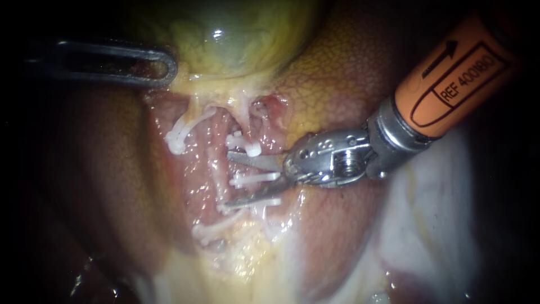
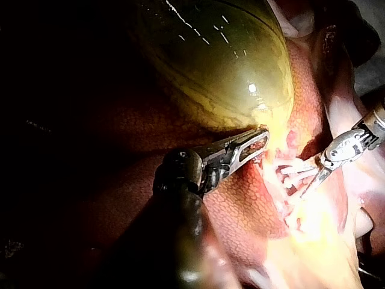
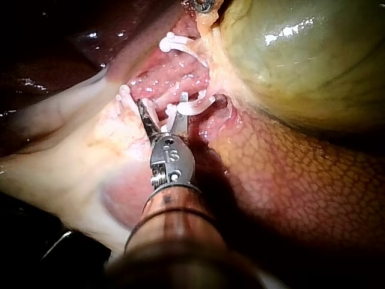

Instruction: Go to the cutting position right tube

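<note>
Since the right instrument (image 1: 228, 180), in from 2 o'clock, has its blades wide open w/ nothing gripped, straddling a clip (image 1: 254, 179) on the right tube (image 1: 219, 169) at centre, I'd nudge it so bare tube, not clip, lies btwn the blades. Further off, at 10 o'clock, the left instrument (image 1: 160, 67) looks clamped on the gallbladder (image 1: 236, 34) edge; hold that tension steady.

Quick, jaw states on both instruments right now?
Left instrument: shut on the gallbladder, at its lower edge.
Right instrument: open, blades astride the clipped tube, gripping nothing.
</note>
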Available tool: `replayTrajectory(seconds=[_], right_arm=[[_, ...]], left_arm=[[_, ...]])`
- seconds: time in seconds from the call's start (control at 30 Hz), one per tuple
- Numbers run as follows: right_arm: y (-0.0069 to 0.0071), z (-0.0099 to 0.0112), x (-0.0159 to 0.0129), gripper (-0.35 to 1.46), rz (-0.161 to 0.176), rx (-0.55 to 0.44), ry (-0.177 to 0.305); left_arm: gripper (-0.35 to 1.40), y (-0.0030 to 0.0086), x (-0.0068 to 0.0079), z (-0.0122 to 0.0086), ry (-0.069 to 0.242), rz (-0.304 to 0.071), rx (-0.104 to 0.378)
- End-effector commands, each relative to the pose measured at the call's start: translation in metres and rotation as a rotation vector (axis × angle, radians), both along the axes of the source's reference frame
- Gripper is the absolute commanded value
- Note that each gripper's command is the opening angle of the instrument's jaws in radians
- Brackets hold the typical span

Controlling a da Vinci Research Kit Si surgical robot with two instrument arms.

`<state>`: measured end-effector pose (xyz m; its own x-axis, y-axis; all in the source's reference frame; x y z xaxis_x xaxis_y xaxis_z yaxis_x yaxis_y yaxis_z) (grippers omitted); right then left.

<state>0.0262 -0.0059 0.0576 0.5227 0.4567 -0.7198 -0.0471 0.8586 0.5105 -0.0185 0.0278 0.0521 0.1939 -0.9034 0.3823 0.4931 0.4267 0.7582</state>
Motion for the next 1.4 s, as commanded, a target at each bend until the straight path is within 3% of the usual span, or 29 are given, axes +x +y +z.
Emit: replayTrajectory(seconds=[0.03,0.37,0.53,0.7,0.83,1.1,1.27,1.4], right_arm=[[0.0000,-0.0001,0.0000,0.84,0.000,0.000,0.001],[-0.0003,-0.0037,-0.0010,0.96,0.008,0.049,0.001],[0.0000,-0.0059,-0.0028,0.93,0.019,0.108,-0.001],[0.0008,-0.0065,-0.0052,0.84,0.045,0.175,-0.015],[0.0017,-0.0057,-0.0064,0.79,0.071,0.222,-0.030],[0.0026,-0.0017,-0.0063,0.78,0.116,0.293,-0.054],[0.0026,0.0005,-0.0052,0.78,0.112,0.325,-0.051],[0.0022,0.0017,-0.0042,0.78,0.086,0.343,-0.038]], left_arm=[[-0.35,0.0000,0.0000,0.0000,0.000,0.000,0.000],[-0.35,0.0000,0.0000,0.0000,0.000,0.000,0.000],[-0.35,0.0000,0.0000,0.0000,0.000,0.000,0.000],[-0.35,0.0000,0.0000,0.0000,0.000,0.000,0.000],[-0.35,0.0000,0.0000,0.0000,0.000,0.000,0.000],[-0.35,0.0000,0.0000,0.0000,0.000,0.000,0.000],[-0.35,0.0000,0.0000,0.0000,0.000,0.000,0.000],[-0.35,0.0000,0.0000,0.0000,0.000,-0.001,0.000]])
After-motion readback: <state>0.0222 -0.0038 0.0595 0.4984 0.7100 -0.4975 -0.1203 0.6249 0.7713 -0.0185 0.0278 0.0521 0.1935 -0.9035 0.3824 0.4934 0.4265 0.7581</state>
